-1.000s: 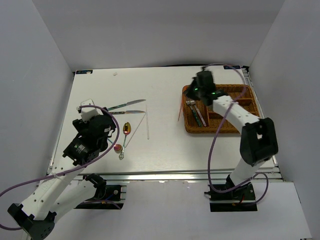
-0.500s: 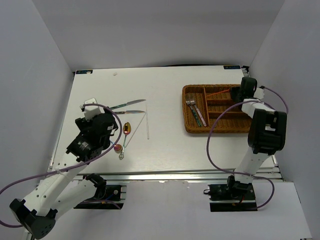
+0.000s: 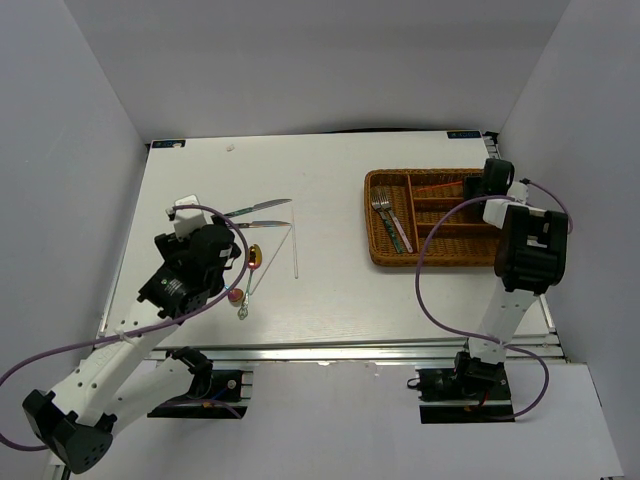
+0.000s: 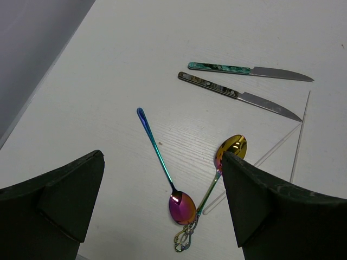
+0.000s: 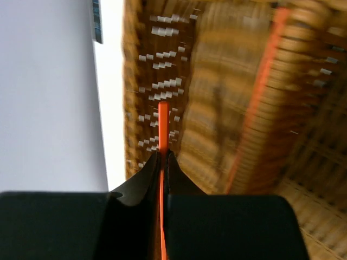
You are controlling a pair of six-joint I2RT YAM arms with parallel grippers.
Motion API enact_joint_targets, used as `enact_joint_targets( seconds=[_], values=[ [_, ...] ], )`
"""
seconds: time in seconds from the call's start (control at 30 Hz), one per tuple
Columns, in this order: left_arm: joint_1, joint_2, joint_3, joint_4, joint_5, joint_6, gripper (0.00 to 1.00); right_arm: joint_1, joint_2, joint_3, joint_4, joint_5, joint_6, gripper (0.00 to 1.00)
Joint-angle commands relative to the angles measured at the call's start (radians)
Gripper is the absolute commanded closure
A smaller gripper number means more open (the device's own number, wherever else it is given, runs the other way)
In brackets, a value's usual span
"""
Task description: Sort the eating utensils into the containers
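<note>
Fingers [image 5: 142, 181] of the right gripper [image 3: 488, 182] are pinching a red chopstick [image 5: 162, 122], its tip pointing into the wicker tray [image 3: 430, 262]. The arm is finishing a swing from the tray's left end to its upper right; the chopstick is now lying along the top slot, no longer hanging over the left rim, so release looks near. The left gripper [image 4: 162, 157] is hovering, spread wide, over spoons [image 4: 181, 208] and knives [image 4: 238, 97] at centre left

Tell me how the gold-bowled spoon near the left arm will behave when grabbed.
The gold-bowled spoon looks like glossy metal, so probably stiff, light and slippery. Its thin stem lies flat on the table, so a grasp may skid it rather than catch it. The purple-bowled spoon beside it would likely get nudged.
</note>
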Motion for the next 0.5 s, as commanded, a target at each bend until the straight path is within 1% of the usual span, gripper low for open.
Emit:
enact_joint_targets(
  seconds=[0.0,0.03,0.1,0.13,0.17,0.2,0.33,0.43,0.47],
  values=[
    [0.004,-0.001,-0.001,0.015,0.005,0.005,0.02,-0.011,0.011,0.073,0.048,0.016,-0.003,0.97],
    [0.004,-0.001,-0.001,0.015,0.006,0.007,0.02,-0.012,0.014,0.076,0.051,0.013,-0.006,0.96],
    [0.005,-0.001,-0.001,0.015,0.006,0.008,0.02,-0.015,0.019,0.089,0.040,0.002,-0.023,0.88],
    [0.004,-0.001,-0.001,0.015,0.006,0.007,0.02,-0.014,0.019,0.099,0.008,0.002,-0.029,0.80],
    [0.005,-0.001,-0.003,0.016,0.008,0.007,0.02,-0.014,0.016,0.107,0.002,0.005,-0.036,0.66],
    [0.005,-0.001,-0.003,0.016,0.008,0.007,0.02,-0.015,0.010,0.107,-0.006,0.010,-0.041,0.62],
    [0.004,-0.001,-0.001,0.015,0.011,0.008,0.02,-0.015,-0.024,0.099,-0.013,0.007,-0.053,0.52],
    [0.005,-0.004,-0.001,0.015,0.008,0.008,0.02,-0.015,-0.048,0.101,-0.029,-0.013,-0.069,0.50],
    [0.005,-0.008,-0.001,0.015,0.008,0.008,0.02,-0.012,-0.058,0.099,-0.027,-0.040,-0.079,0.50]
  ],
)
